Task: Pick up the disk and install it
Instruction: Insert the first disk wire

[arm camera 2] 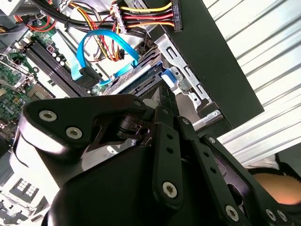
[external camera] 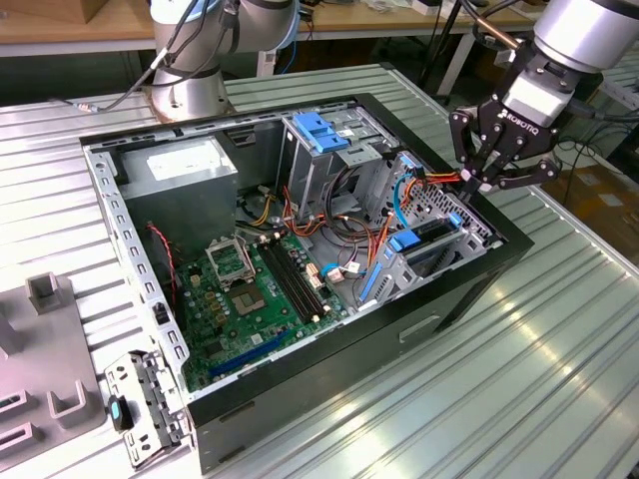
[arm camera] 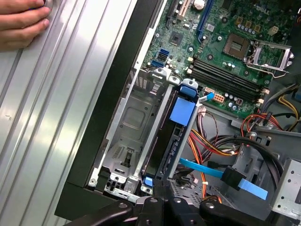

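The disk sits edge-on in the drive bay at the exterior view's right end of the open computer case, its blue rail tab facing the motherboard. In the first wrist view the disk shows as a dark slab with a blue tab between grey metal bay walls. In the second wrist view its blue clip peeks out past the fingers. My gripper hangs just above the bay's far end, fingers pinched together with nothing seen between them; it also shows in the first wrist view.
Orange, red and yellow power cables and a blue data cable lie close to the gripper. A tall cage with a blue latch stands behind. A person's hand rests on the ribbed table beside the case.
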`<state>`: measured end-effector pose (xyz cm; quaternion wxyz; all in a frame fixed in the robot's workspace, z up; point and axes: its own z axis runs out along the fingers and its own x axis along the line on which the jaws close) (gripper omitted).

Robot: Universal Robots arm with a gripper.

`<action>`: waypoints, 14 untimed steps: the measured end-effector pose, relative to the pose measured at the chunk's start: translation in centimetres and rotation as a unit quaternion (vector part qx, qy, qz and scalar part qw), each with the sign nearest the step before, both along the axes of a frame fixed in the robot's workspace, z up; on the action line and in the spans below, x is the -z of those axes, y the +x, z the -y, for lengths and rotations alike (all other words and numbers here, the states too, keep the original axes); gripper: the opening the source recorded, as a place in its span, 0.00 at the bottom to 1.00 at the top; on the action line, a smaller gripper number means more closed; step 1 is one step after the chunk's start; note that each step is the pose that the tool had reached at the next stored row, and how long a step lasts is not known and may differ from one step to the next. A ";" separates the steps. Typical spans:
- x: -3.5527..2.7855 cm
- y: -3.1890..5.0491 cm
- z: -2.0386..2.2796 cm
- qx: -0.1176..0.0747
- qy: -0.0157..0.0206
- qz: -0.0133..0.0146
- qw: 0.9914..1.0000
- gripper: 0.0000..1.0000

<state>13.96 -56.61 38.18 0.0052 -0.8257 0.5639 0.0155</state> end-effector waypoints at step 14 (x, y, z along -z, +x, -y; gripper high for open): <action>0.00 0.03 -0.02 -0.005 0.000 0.000 1.000 0.11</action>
